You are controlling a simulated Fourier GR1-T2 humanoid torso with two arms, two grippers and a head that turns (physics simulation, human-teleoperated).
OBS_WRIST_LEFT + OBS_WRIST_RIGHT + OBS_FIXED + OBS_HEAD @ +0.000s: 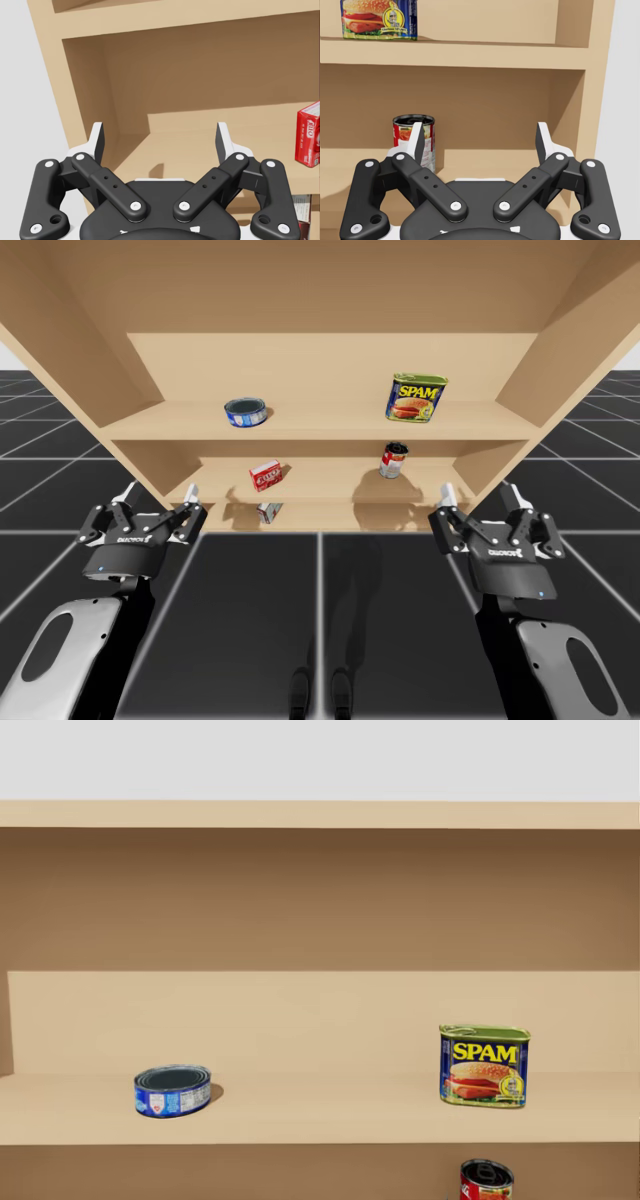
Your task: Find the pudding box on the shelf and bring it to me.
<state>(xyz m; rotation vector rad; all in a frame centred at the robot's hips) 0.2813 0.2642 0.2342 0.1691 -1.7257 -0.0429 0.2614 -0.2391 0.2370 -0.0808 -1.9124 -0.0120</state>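
The lower small box is the likeliest target. The red gelatin box stands upright on the middle board of the shelf, left of centre and well apart from the red round can on the same board. A second small box lies on the board below it, too small to make out, so it is a judgement that this second one is the pudding box.

Nothing of the task looks done. The left gripper hangs just in front of the shelf's left end with its fingers spread wide and nothing between them. The right gripper is the same at the right end, open and empty.

In the left wrist view the pudding box sits low at the right edge, only partly seen, not between the fingers. The left arm therefore seems the better placed. The reach, the grasp, the lift off the board and the carry back to the person all lie ahead.

On the upper board a flat blue can and a blue-and-yellow rectangular can play no part.
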